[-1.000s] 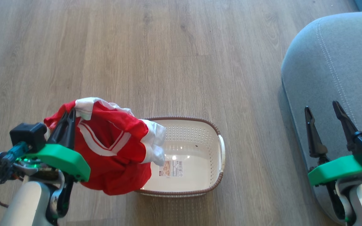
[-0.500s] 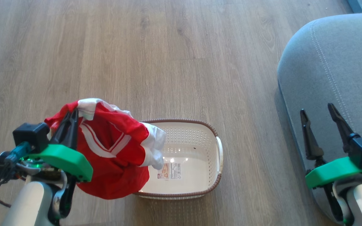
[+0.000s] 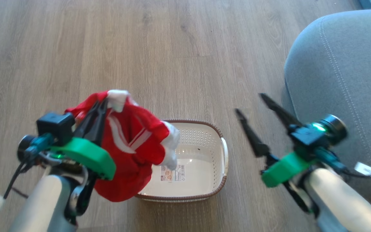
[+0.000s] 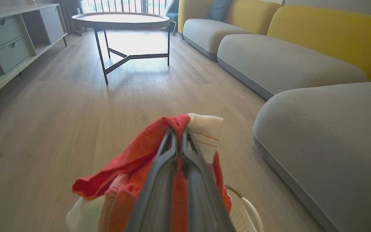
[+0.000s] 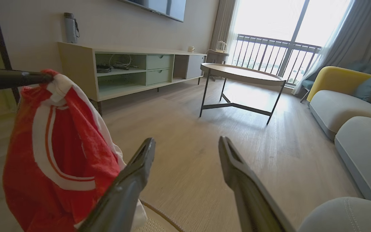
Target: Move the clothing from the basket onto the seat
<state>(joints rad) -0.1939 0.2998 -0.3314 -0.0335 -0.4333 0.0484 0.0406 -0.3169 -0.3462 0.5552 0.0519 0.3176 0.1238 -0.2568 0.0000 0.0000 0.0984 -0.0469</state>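
Note:
The red clothing with white bands hangs bunched from my left gripper, which is shut on its top edge, above the basket's left end. In the left wrist view the closed gripper pinches the red cloth. The cream basket sits on the floor with only a label sticker inside. My right gripper is open, held over the floor between basket and grey seat. In the right wrist view the open right gripper points past the hanging clothing.
Wooden floor all around. A round table on thin dark legs stands further off, with a low cabinet along the wall. More grey and yellow sofa sections run beyond the seat.
My right arm swung left off the seat to over the floor beside the basket. My left gripper moved the clothing slightly right.

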